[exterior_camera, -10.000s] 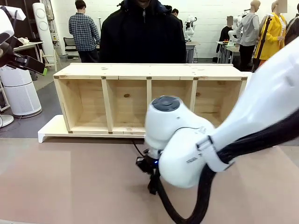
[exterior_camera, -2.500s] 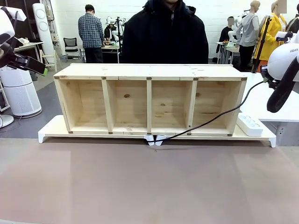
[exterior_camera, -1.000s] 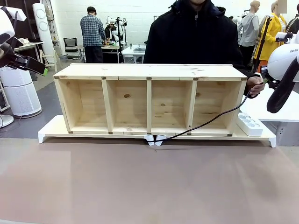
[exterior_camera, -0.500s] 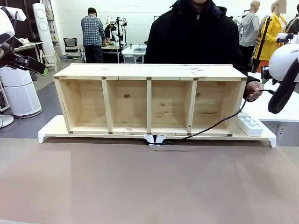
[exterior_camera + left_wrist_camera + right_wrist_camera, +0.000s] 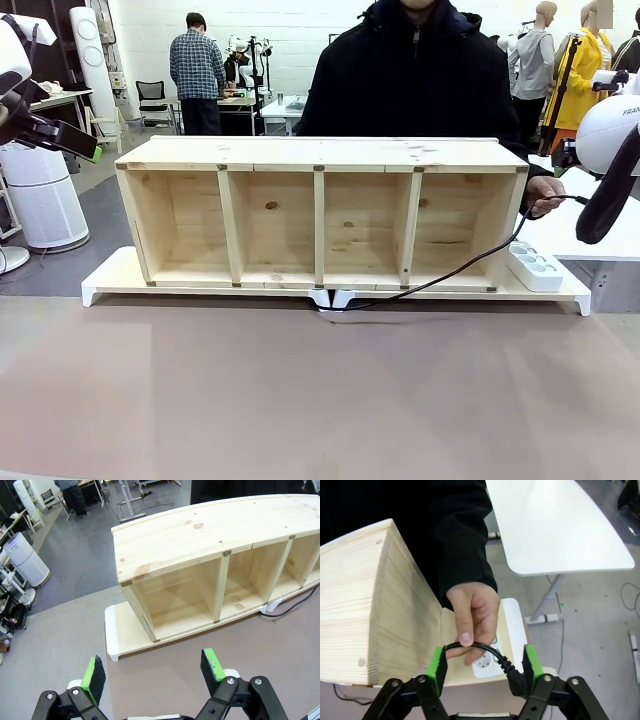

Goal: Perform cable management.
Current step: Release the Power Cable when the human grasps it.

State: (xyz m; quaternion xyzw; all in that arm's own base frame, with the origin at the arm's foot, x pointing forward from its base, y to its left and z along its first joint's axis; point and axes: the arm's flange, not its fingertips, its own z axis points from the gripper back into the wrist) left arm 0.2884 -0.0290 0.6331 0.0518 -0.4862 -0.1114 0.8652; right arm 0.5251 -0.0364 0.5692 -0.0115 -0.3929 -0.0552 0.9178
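Two green pads of the right hand stand apart, jaws wide, with the cable arching across the gap between them; its plug end lies against the inner face of one finger, so the hand is open around the cord, not clamped on it. Just beyond the pads, the person's hand pinches the cable from above, thumb on top of the arch. Past that hand lie the white power strip, partly hidden behind the cord, and the end wall of the wooden shelf to one side.

From the front, the cable runs from the person's hand down across the shelf's last compartment to the base board's front edge, ending near a small white clip at the middle. The left hand is well apart from all this, hovering open over the table with the shelf's far end ahead of it.

As I judge it, this is a handover, and the risk lies in timing: if the person lets go while the right hand is open, the plug end would drop toward the strip. A pull from either side could also drag the slack free at the clip, or tug the cord against the shelf's edge.
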